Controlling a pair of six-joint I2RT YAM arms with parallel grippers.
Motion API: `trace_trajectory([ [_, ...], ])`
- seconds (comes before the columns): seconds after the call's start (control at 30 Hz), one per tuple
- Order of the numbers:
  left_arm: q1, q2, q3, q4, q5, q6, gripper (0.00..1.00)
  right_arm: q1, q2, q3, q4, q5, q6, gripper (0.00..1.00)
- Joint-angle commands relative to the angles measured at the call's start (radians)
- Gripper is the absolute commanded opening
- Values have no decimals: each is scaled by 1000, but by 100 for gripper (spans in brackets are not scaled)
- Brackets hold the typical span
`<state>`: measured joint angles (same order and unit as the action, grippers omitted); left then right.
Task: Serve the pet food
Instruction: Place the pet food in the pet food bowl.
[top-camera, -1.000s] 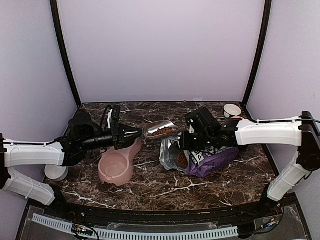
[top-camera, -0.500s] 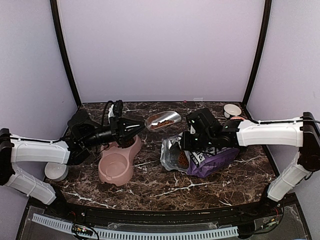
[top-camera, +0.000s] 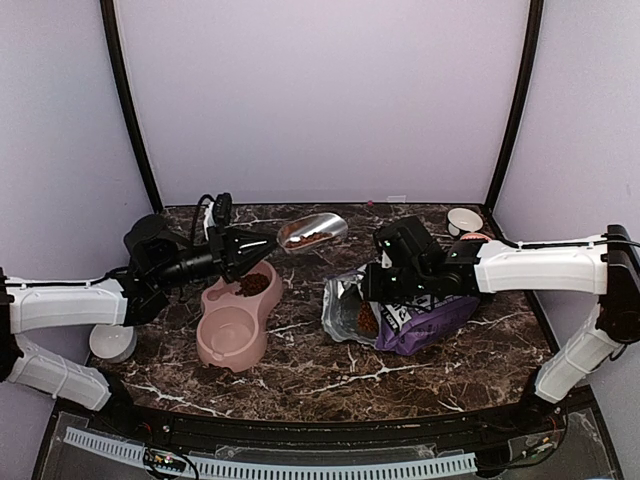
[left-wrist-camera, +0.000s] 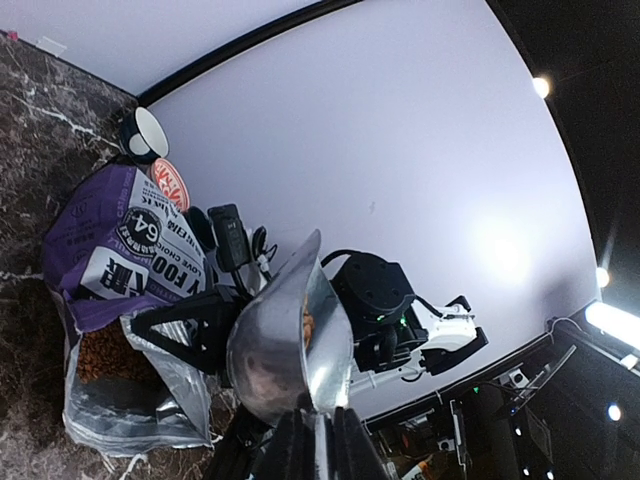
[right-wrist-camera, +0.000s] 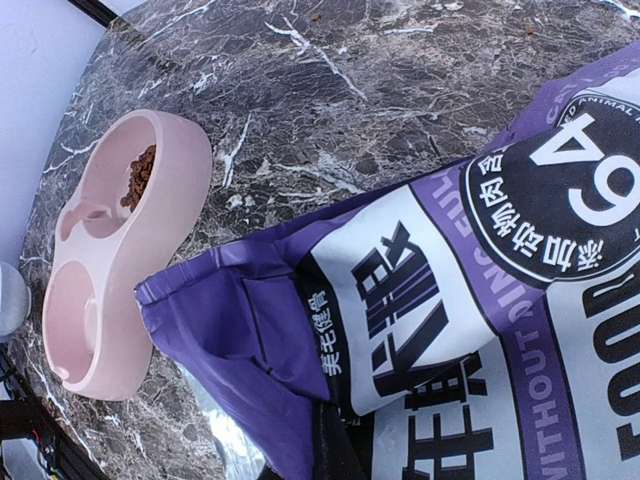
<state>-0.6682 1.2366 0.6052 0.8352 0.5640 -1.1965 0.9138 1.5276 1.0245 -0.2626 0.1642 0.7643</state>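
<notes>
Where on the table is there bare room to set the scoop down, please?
The widest bare marble runs along the near edge, in front of the bowl and the bag. A smaller patch lies right of the bag. The gap between them is narrow; the back left is crowded by the left gripper and scoop.

Test booth, plain lilac walls (top-camera: 320, 100)
</notes>
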Motion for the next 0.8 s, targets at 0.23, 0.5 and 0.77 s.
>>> trace_trajectory([
  [0.23, 181, -349, -65, -442, -1, 182, 0, -33, -6, 0, -31, 53, -24, 0],
  [0.5, 360, -517, -12, -900, 33, 322, 0, -36, 11, 17, -26, 37, -33, 0],
  [0.77, 447, -588, -13, -1057, 71, 389, 0, -36, 16, 16, -24, 32, -34, 0],
])
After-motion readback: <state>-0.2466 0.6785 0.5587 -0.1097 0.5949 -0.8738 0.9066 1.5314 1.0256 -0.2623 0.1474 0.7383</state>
